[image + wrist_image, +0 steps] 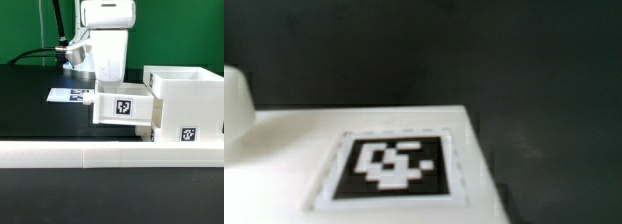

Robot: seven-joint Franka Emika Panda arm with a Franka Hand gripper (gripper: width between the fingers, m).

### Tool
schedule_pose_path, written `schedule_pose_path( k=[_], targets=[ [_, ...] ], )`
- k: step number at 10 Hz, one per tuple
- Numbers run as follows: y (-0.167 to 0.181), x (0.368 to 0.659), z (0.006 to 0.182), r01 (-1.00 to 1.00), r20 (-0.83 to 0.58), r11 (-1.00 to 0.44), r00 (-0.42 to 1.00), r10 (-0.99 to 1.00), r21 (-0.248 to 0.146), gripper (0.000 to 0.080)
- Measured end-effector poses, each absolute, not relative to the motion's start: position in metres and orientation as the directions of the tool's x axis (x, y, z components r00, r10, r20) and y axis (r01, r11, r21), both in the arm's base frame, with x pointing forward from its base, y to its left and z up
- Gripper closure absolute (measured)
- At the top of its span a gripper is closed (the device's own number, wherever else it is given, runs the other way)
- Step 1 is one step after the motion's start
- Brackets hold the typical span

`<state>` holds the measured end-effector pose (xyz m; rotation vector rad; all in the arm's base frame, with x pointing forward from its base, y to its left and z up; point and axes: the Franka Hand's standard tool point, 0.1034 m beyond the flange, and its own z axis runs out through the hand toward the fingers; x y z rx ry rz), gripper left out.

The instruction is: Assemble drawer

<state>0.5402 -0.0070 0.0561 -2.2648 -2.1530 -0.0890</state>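
A small white drawer tray (121, 107) with a marker tag on its face sits against the left side of the big white casing (186, 92) in the exterior view. My gripper (110, 86) comes down onto the tray's top edge from above, and the tray hides its fingertips. It looks shut on the tray. In the wrist view the tray's tagged face (393, 163) takes only the lower part of the frame, close up, blurred, and no fingers show. A white piece (152, 128) under the tray's right end may be the second tray; I cannot tell.
The long low white wall (100, 153) runs across the front. The marker board (70, 96) lies flat on the black table behind and to the left of the tray in the exterior view. A black cable hangs behind the arm.
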Motion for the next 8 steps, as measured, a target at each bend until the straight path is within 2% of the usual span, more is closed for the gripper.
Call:
schedule_pose_path(
  k=[2, 8],
  targets=[
    [-0.0058, 0.5383, 0.0568, 1.0, 0.04, -0.022, 0.022, 0.999, -0.01, 0.0758],
    [-0.0024, 0.5382, 0.058, 0.999, 0.042, -0.022, 0.023, 0.999, -0.024, 0.0758]
  ],
)
